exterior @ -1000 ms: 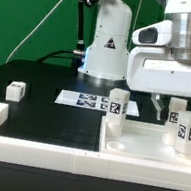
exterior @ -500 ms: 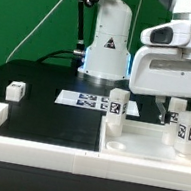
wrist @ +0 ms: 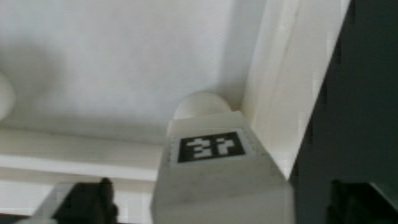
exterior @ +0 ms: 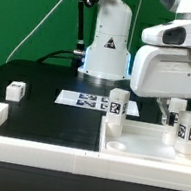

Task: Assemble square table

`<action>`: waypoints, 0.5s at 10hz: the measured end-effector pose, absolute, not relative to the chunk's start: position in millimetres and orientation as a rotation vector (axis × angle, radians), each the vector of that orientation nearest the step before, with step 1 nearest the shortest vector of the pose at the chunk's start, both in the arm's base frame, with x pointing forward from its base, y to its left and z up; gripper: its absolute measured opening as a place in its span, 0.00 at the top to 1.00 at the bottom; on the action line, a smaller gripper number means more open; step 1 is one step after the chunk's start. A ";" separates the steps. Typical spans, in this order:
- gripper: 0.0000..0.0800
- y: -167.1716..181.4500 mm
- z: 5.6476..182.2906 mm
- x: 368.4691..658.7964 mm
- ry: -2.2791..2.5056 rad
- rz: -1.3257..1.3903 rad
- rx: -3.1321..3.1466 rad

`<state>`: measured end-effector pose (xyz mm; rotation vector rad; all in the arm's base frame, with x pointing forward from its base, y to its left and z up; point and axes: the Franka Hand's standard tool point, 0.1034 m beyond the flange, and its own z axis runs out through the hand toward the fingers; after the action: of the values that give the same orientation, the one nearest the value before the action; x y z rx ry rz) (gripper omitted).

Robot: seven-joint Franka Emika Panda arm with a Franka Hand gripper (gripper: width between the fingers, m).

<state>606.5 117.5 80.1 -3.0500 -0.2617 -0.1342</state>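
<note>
slab sits at the exterior view's right, inside the wall. we see the gripper open, fingers straddling a tagged leg upright by the slab's raised edge, gaps on both sides, nothing held. second leg stands on the slab; third leg sits well apart, at the exterior view's left.

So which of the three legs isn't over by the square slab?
The lone leg at the exterior view's left, on the black table; the middle leg and right leg stand at the slab.
</note>
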 end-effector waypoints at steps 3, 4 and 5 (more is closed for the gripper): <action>0.64 116.8 80.1 606.7 -0.260 -0.134 -3.051; 0.64 116.8 80.1 606.7 -0.243 -0.134 -3.051; 0.64 116.8 80.1 606.7 -0.227 -0.133 -3.051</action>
<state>606.7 116.8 80.1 -3.0515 -0.2272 -0.1331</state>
